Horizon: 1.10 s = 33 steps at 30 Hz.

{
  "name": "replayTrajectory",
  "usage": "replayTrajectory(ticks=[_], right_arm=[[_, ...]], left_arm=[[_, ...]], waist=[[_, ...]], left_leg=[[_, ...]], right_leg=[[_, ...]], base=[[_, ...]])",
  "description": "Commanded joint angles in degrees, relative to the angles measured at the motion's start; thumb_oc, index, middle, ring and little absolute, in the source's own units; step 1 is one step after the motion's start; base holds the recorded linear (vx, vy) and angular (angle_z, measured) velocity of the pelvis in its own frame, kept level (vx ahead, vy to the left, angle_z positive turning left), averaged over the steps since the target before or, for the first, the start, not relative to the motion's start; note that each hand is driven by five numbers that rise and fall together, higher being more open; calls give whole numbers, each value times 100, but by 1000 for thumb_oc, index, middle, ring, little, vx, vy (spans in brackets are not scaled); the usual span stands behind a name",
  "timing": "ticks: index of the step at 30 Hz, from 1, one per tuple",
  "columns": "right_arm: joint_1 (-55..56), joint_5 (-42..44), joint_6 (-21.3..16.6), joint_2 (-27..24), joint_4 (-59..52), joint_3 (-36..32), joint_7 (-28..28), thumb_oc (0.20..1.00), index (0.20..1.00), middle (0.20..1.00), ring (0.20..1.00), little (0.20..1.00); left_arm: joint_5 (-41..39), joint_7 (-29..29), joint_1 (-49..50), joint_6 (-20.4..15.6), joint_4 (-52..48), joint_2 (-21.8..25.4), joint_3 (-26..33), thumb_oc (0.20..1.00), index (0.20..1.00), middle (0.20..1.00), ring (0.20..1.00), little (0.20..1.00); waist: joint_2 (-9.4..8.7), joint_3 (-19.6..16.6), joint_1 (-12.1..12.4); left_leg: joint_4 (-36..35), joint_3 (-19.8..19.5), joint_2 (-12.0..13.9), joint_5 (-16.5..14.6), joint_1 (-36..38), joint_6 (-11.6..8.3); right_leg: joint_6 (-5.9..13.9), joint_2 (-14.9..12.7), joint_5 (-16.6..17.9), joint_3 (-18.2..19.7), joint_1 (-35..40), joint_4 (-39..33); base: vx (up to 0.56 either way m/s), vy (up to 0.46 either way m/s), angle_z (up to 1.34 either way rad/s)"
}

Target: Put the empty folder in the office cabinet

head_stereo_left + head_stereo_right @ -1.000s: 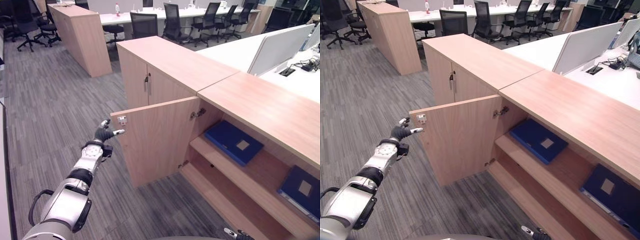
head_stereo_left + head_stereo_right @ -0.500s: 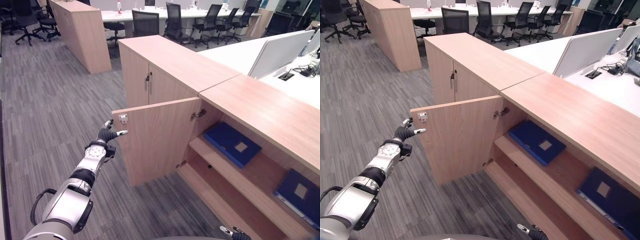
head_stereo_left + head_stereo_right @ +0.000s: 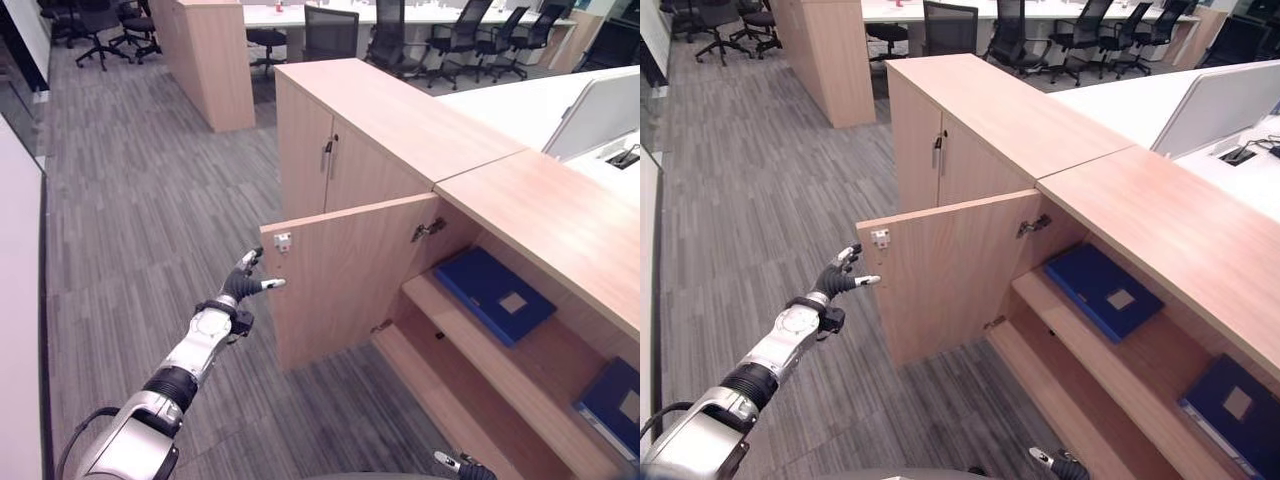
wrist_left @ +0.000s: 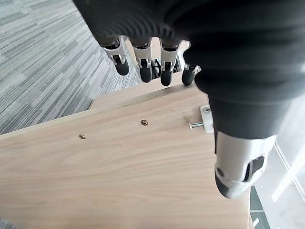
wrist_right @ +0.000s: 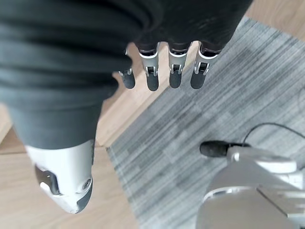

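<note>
A: Nearest first: what is the right hand [image 5: 157,71] doing?

B: It hangs low over the floor by the cabinet's foot, its fingers [image 5: 175,78] straight, apart, holding nothing.

A: And the left hand [image 3: 243,285]?

B: It reaches out just beside the free edge of the open cabinet door [image 3: 350,275], near the small white catch [image 3: 283,241] at the door's top corner. Its fingers [image 4: 143,71] are relaxed and spread, clamped on nothing. I cannot tell whether a fingertip touches the wood.

A: Where is the folder?

B: Neither hand carries one. Past the door, a blue folder [image 3: 493,295] lies flat on the middle shelf [image 3: 470,345] of the office cabinet [image 3: 545,215], and a second blue folder [image 3: 612,400] lies further along the same shelf. Which one the task means, I cannot say.

A: How would it handle?

B: I'd judge it light and fairly stiff, its smooth cover likely slippery. Lying flat, it is best pinched along an edge or the spine, thumb on top.

A: Beyond that?

B: A closed cabinet [image 3: 345,125], then office chairs [image 3: 330,30].
</note>
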Motion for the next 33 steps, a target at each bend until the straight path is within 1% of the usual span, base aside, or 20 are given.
replayTrajectory(ticks=[1,2,5,6,10,12,14,16,17,18,19,20,21,23,24,25,26,28,32,33], right_arm=[[-294,-91,-109,15,233,-112,-115,1000,1000,1000,1000,1000],[-274,-76,-109,32,258,-161,-132,1000,1000,1000,1000,1000],[-274,-54,-108,31,265,-198,-136,1000,1000,1000,1000,1000],[-270,-39,-96,53,301,-233,-140,1000,1000,1000,1000,1000],[-401,-45,-81,72,336,-274,-177,1000,1000,1000,1000,1000],[-428,-28,-78,78,341,-278,-182,1000,1000,1000,1000,1000],[-465,5,-64,102,341,-300,-193,1000,1000,1000,1000,1000],[-601,75,-40,147,265,-267,-203,1000,1000,1000,1000,1000],[-607,75,-38,145,265,-269,-204,1000,1000,1000,1000,1000],[-684,92,-15,158,231,-263,-213,1000,1000,1000,1000,1000],[-721,120,-6,165,203,-272,-227,1000,1000,1000,1000,1000],[-757,129,4,170,226,-275,-231,1000,1000,1000,1000,1000],[-772,119,10,199,253,-264,-233,1000,1000,1000,1000,1000],[-800,54,29,229,305,-216,-212,1000,1000,1000,1000,1000],[-837,11,27,234,321,-178,-215,1000,1000,1000,1000,1000],[-851,-37,24,253,346,-130,-212,1000,1000,1000,1000,1000],[-847,-37,24,254,345,-128,-212,1000,1000,1000,1000,1000],[-834,-62,-2,233,336,-94,-228,1000,1000,1000,1000,1000],[-838,-45,-25,194,287,-38,-222,1000,1000,1000,1000,1000],[-838,-45,-25,194,287,-38,-222,1000,1000,1000,1000,1000]], left_arm=[[66,-690,-367,-259,-239,-754,-557,1000,1000,1000,1000,1000],[-69,-726,-162,-253,-572,-714,-478,1000,1000,1000,1000,1000],[-122,-779,-65,-243,-777,-688,-482,1000,1000,1000,1000,1000],[-159,-848,80,-243,-988,-666,-473,1000,1000,1000,1000,1000],[-201,-900,289,-261,-1520,-552,-399,1000,1000,1000,1000,1000],[-225,-882,324,-255,-1591,-555,-371,1000,1000,1000,1000,1000],[-240,-891,369,-247,-1687,-574,-362,1000,1000,1000,1000,1000],[-283,-812,370,-238,-1780,-670,-406,1000,1000,1000,1000,1000],[-282,-811,364,-238,-1778,-673,-405,1000,1000,1000,1000,1000],[-322,-797,365,-223,-1833,-686,-418,1000,1000,1000,1000,1000],[-384,-794,379,-198,-1935,-677,-408,1000,1000,1000,1000,1000],[-474,-818,396,-156,-2054,-674,-411,1000,1000,1000,1000,1000],[-527,-860,441,-131,-2107,-707,-441,1000,1000,1000,1000,1000],[-610,-922,525,-85,-2301,-719,-465,1000,1000,1000,1000,1000],[-644,-962,529,-72,-2315,-753,-490,1000,1000,1000,1000,1000],[-622,-983,613,-55,-2377,-781,-482,1000,1000,1000,1000,1000],[-620,-983,619,-53,-2382,-780,-482,1000,1000,1000,1000,1000],[-612,-1035,690,-70,-2431,-840,-480,1000,1000,1000,1000,1000],[-679,-980,730,-93,-2434,-939,-389,1000,1000,1000,1000,1000],[-679,-980,729,-93,-2433,-940,-389,1000,1000,1000,1000,1000]], waist=[[-115,37,-345],[-89,46,-317],[-73,56,-300],[-48,54,-268],[8,116,-196],[15,149,-179],[39,177,-184],[120,302,-227],[122,302,-218],[181,372,-188],[238,384,-121],[310,382,-15],[352,370,41],[389,381,108],[392,366,126],[343,299,158],[342,298,164],[313,202,151],[356,163,-3],[356,166,-2]], left_leg=[[12,-191,49,-321,-135,-167],[12,-216,27,-319,-157,-155],[12,-230,12,-316,-164,-144],[12,-245,-11,-321,-178,-133],[12,-185,-44,-266,-300,-91],[12,-154,-52,-265,-291,-83],[12,-114,-55,-262,-284,-64],[12,2,0,-215,-322,-40],[12,13,0,-214,-329,-39],[12,118,60,-183,-352,-26],[12,248,113,-152,-377,-22],[12,452,173,-94,-424,-19],[12,581,199,-55,-446,-9],[12,890,247,-13,-418,39],[12,1046,262,41,-439,45],[23,1232,254,78,-432,41],[21,1239,255,78,-426,40],[36,1334,209,68,-398,28],[125,1477,277,100,-248,-88],[124,1478,277,100,-244,-88]], right_leg=[[568,-262,-242,-169,250,34],[571,-286,-234,-209,252,34],[574,-305,-224,-223,252,36],[584,-334,-215,-241,245,41],[629,-384,-91,-223,60,93],[638,-403,-63,-230,50,129],[657,-432,-55,-229,6,231],[703,-506,-32,-214,-315,691],[703,-508,-42,-200,-342,721],[722,-564,-62,-345,-490,925],[702,-662,-113,-683,-521,1053],[631,-809,-225,-1236,-460,1224],[562,-888,-301,-1553,-382,1356],[517,-1033,-462,-1923,-268,1789],[530,-1005,-498,-2015,-165,1753],[537,-936,-513,-2076,28,1439],[537,-931,-506,-2070,33,1427],[536,-790,-525,-1944,163,1060],[480,-575,-474,-1734,278,610],[480,-573,-472,-1733,283,608]], base=[[-55,42,5],[-45,30,8],[-38,29,8],[-91,44,7],[-94,32,-2],[-48,20,-9],[-73,5,-6],[-148,-8,-4],[-140,-5,-16],[-136,-6,-29],[-213,-5,-41],[-189,8,-49],[-175,4,-67],[-143,-25,-83],[-125,-83,-76],[-76,-77,-55],[-28,-97,-53],[17,-140,-45],[20,-152,-49],[10,-165,-52]])
